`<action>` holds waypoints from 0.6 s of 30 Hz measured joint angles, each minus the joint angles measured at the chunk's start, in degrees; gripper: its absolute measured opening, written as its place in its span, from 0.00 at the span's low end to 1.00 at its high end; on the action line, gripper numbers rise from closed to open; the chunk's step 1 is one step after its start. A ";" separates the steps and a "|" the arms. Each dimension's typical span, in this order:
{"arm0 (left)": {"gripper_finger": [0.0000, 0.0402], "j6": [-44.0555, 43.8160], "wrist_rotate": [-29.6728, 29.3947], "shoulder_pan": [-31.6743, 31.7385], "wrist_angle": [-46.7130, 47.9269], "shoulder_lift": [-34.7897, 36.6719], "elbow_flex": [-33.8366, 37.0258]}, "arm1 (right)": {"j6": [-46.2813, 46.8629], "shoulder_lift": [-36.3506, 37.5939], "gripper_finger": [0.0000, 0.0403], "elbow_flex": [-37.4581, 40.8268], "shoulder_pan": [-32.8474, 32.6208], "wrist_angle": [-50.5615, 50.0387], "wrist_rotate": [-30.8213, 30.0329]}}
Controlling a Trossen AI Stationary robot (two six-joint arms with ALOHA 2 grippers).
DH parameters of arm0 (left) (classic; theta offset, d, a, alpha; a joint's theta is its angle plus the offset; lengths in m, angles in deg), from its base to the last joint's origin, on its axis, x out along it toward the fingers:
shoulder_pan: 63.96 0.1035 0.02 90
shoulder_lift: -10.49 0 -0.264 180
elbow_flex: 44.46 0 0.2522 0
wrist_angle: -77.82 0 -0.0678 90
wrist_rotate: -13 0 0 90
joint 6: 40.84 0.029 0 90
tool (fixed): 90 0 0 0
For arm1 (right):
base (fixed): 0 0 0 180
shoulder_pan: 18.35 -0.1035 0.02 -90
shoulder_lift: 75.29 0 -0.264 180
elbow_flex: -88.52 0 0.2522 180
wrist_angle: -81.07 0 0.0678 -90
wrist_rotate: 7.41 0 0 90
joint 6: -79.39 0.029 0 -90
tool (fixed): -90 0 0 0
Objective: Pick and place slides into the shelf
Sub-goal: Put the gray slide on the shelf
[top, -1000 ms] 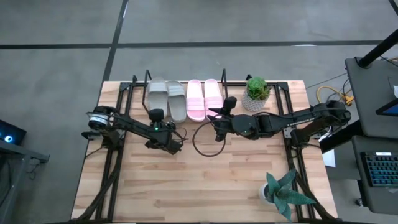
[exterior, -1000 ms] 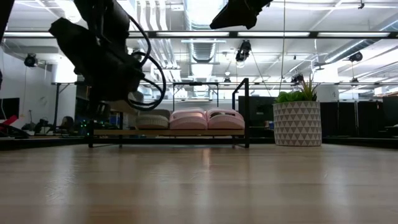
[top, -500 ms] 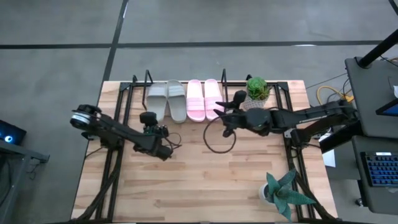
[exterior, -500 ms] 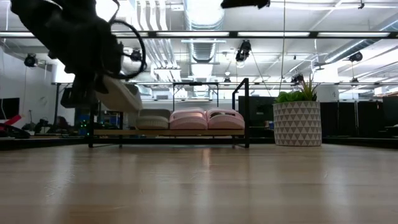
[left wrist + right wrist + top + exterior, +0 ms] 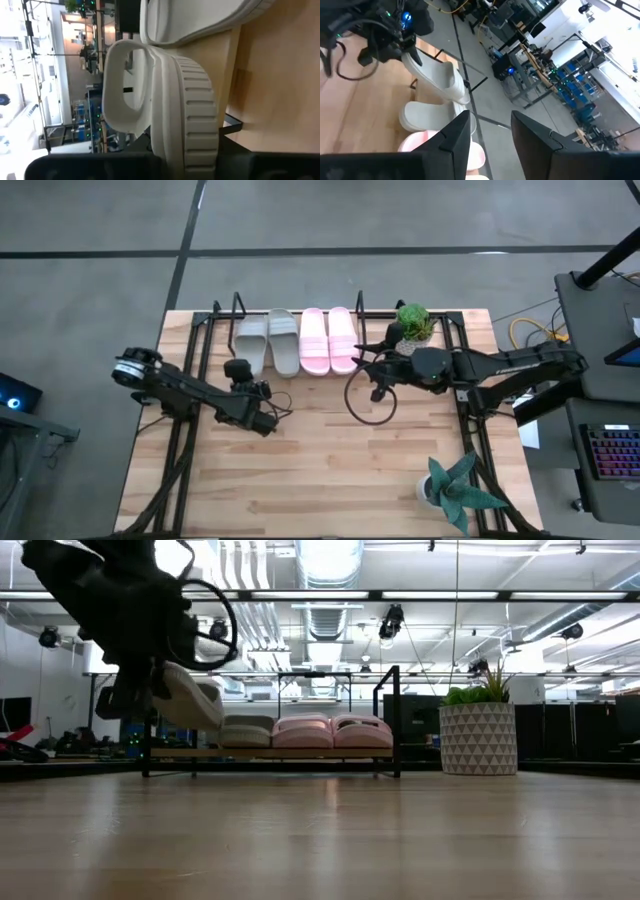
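The shelf (image 5: pixel 213 320) stands along the table's far edge. On its board (image 5: pixel 300 753) rest one grey slide (image 5: pixel 284 340) and the pink pair (image 5: pixel 328 340), soles down. My left gripper (image 5: pixel 242 369) is shut on the second grey slide (image 5: pixel 192 697), held slanting over the shelf's left end beside the resting grey one (image 5: pixel 200 20). My right gripper (image 5: pixel 376 361) hangs open, high above the table in front of the shelf's right end, with nothing between its fingers (image 5: pixel 455 135). My left gripper pinches the grey slide's sole at its near end (image 5: pixel 186 159), away from the strap (image 5: pixel 125 90), one finger on each face. It comes from the table's near side, slanting down, along the slide. The slide is tilted, sole still facing down, far end lower; whether that end touches the shelf, I cannot tell.
A potted plant in a white patterned pot (image 5: pixel 411 330) stands just right of the shelf, and a second plant (image 5: pixel 455 490) at the near right corner. A black cable loop (image 5: pixel 368 402) hangs under the right arm. Bare wood fills the table's middle and near side.
My left gripper has drawn back toward the table's left edge and rolled, keeping hold; the grey slide is tilted over the shelf's left end. My right gripper has risen and pulled back toward the right edge, away from the pink slides.
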 joint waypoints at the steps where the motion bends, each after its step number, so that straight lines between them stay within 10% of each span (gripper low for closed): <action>1: 0.07 0.01 0.09 0.50 -0.14 -0.60 0.00 | 0.02 0.01 0.33 0.00 0.00 -0.04 0.05; 18: 0.07 4.28 -2.91 5.04 -10.63 -5.10 1.78 | 0.42 -0.01 0.31 0.52 0.00 -0.02 0.13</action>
